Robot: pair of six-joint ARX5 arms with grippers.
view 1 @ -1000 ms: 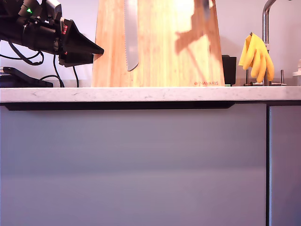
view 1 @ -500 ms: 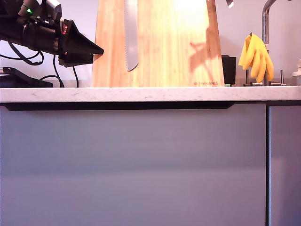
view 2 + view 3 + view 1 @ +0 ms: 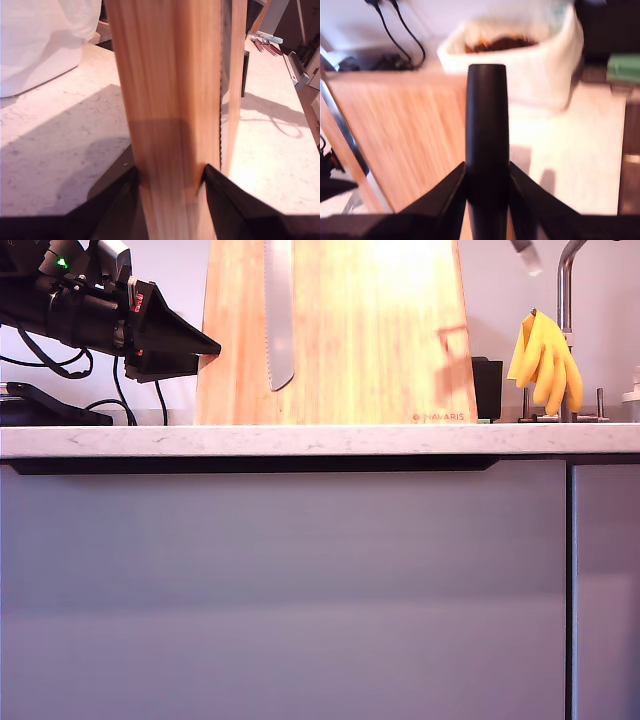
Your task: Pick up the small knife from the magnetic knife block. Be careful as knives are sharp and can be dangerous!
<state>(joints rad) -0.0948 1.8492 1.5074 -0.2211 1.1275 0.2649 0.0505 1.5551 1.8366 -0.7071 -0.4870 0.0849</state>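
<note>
Gripping the black handle of the small knife (image 3: 487, 145), now lifted clear of the magnetic knife block (image 3: 370, 340), my second hand (image 3: 487, 172) risks swinging the bare blade, while my first hand (image 3: 170, 175) stays clamped on the block's edge.

A pale speckled tabletop (image 3: 300, 440) is carrying the magnetic knife block (image 3: 350, 360) standing upright, with a black box (image 3: 487, 388) sitting just beside it.
</note>
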